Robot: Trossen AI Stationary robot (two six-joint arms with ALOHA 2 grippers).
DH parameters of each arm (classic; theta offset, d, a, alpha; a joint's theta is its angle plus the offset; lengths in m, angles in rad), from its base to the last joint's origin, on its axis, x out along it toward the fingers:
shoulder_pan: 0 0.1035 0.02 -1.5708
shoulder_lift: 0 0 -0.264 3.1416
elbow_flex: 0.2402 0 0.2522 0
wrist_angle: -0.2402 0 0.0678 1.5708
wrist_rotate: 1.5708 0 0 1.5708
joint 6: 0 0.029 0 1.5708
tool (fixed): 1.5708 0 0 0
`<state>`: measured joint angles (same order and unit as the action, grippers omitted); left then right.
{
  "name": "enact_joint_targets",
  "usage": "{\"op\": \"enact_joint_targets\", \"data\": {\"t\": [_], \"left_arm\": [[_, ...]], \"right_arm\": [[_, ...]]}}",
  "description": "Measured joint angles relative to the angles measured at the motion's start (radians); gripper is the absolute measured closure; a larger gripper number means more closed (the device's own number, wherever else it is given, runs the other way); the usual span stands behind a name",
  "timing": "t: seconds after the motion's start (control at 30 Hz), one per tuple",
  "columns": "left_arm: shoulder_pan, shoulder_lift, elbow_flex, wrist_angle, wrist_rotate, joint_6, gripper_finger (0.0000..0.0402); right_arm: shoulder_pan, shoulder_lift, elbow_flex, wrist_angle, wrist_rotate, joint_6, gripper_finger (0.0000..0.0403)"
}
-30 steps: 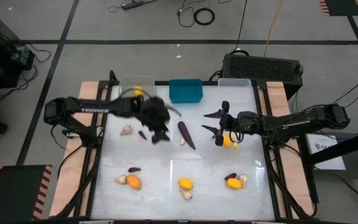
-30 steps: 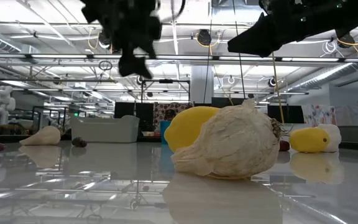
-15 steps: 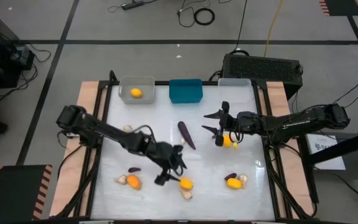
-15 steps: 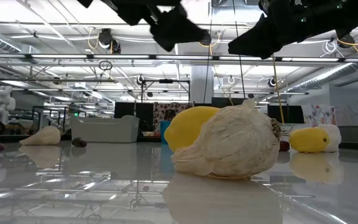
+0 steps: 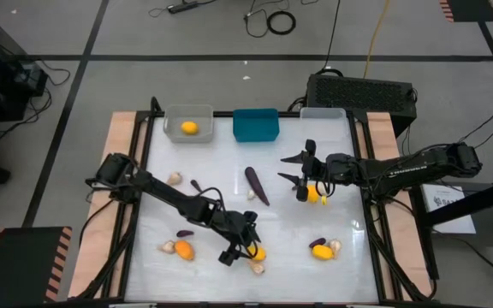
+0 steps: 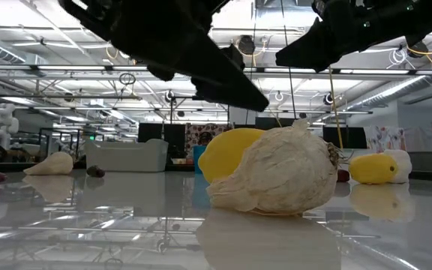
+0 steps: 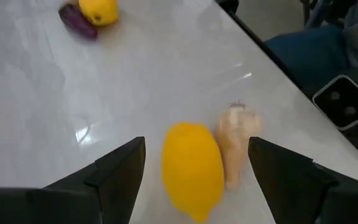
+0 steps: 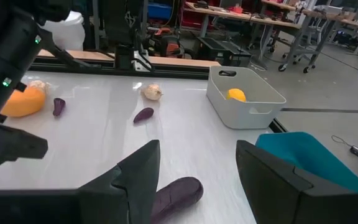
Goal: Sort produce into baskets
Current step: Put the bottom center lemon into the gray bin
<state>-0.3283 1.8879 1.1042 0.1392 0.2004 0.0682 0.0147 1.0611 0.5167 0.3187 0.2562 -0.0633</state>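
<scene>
**Left gripper spread over a front-centre fruit**

The left gripper (image 5: 236,246) is hanging at about 6 o'clock on the table (image 5: 229,214), its jaws standing wide and gripping nothing; in the left wrist view the fingers (image 7: 120,168) are flanking a yellow fruit (image 7: 192,169) with a garlic bulb (image 7: 236,142) touching its side. The right gripper (image 5: 298,175) is hovering toward 2 o'clock, jaws partly open and empty, over bare tabletop beside another yellow fruit (image 5: 314,194). A long eggplant (image 5: 256,185) is lying near the centre.

The three bins are sitting along the 12 o'clock edge: the grey bin (image 5: 188,124) is holding one yellow fruit (image 5: 190,127), the teal bin (image 5: 256,124) is in the middle, and the white bin (image 5: 323,114) is at the right. More fruit, bulbs and small eggplants are lying at 7 and 5 o'clock. Hardly any writing can be read anywhere.
</scene>
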Motion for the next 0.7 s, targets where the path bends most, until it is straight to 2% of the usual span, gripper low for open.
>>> {"op": "enact_joint_targets", "data": {"t": [0.7], "left_arm": [[0.003,0.068,0.000,0.027,0.008,0.016,0.0109]], "right_arm": [[0.000,0.000,0.000,0.000,0.000,0.000,0.0200]]}}
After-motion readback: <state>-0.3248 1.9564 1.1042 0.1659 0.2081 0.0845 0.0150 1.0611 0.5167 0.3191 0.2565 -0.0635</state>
